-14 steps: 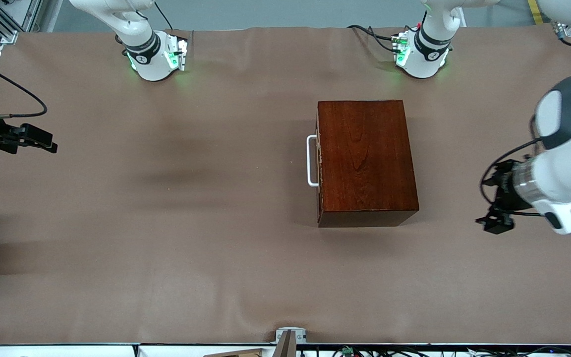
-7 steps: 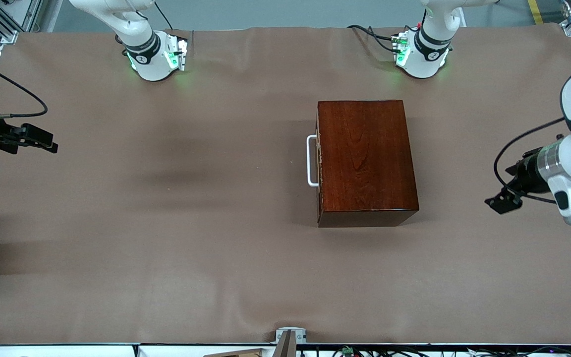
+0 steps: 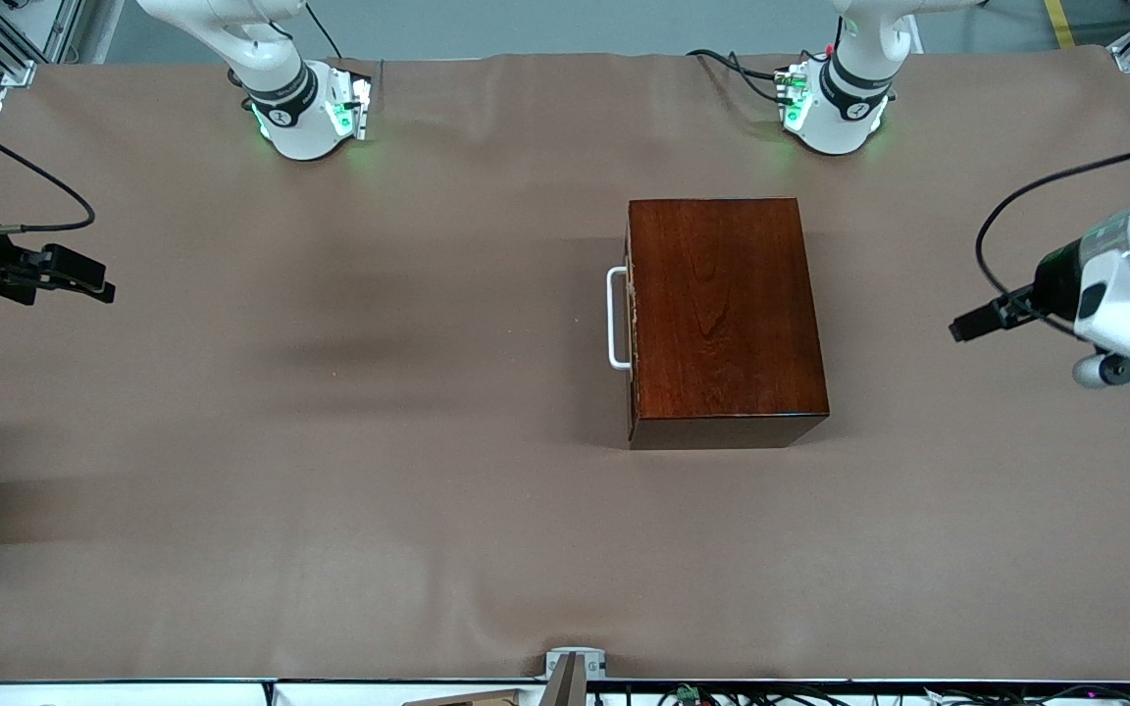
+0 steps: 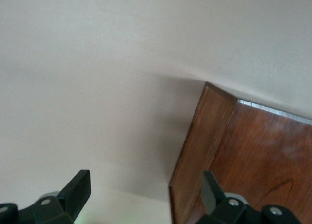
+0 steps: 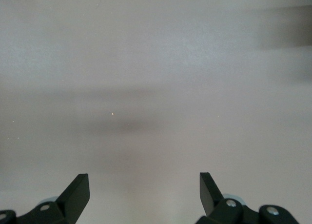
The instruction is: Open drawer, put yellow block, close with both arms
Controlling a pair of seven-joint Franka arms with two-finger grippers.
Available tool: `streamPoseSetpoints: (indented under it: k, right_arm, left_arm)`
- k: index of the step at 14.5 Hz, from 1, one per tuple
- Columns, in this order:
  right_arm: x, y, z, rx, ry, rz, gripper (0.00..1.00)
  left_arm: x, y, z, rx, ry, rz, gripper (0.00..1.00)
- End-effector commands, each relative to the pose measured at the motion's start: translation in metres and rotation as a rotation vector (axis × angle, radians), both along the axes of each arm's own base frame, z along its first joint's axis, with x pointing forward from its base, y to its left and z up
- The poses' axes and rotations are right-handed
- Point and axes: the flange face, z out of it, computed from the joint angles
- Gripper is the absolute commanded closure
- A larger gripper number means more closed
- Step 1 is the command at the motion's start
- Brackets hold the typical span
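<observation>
Drawer [image 3: 632, 319] is shut, flush in the dark red-brown wooden box [image 3: 727, 314]; only its thin front edge shows, w/ the white bar handle [image 3: 616, 319] sticking out toward my right arm's end of the table [image 3: 330, 490]. The box sits flat on the brown cloth, toward my left arm's end, a bit nearer the front camera than my left arm's green-lit base [image 3: 835, 113]. I can't make out the yellow block in any view. My left gripper [image 3: 962, 328] hangs in the air over bare cloth at my left arm's end, well apart from the box and on the side w/o the handle. Its fingers [image 4: 78, 192] are spread wide w/ nothing btw them, and its wrist cam shows a corner of the box top plus one side wall past them. My right gripper [image 3: 84, 279] hangs over the table's edge at my right arm's end, well apart from box and handle. Its fingers [image 5: 78, 190] are also spread wide, holding nothing, w/ only plain cloth under them. My right arm's base [image 3: 310, 118] glows green too.
</observation>
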Motion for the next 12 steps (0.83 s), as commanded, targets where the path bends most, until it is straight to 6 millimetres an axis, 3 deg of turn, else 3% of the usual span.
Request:
streamPoseSetpoints:
  k: [1,5,9,11,12]
  right_arm:
    - [-0.004,0.001,0.008,-0.011,-0.007,-0.006,0.0]
    - [-0.004,0.001,0.009,-0.011,-0.01,-0.006,0.0]
    - [-0.004,0.001,0.01,-0.011,-0.013,-0.006,0.0]
    - [-0.004,0.001,0.01,-0.011,-0.013,-0.006,0.0]
    - [-0.004,0.0,0.01,-0.011,-0.013,-0.007,0.0]
  left_arm:
    - [-0.017,0.003,0.009,-0.031,-0.008,-0.136,0.0]
    - [-0.028,-0.004,0.033,-0.017,-0.047,-0.246,0.0]
    - [-0.042,0.006,0.061,-0.012,-0.093,-0.346,0.0]
    - [-0.043,0.02,0.061,-0.003,-0.082,-0.351,0.0]
    - [-0.044,0.017,0.061,-0.005,-0.066,-0.342,0.0]
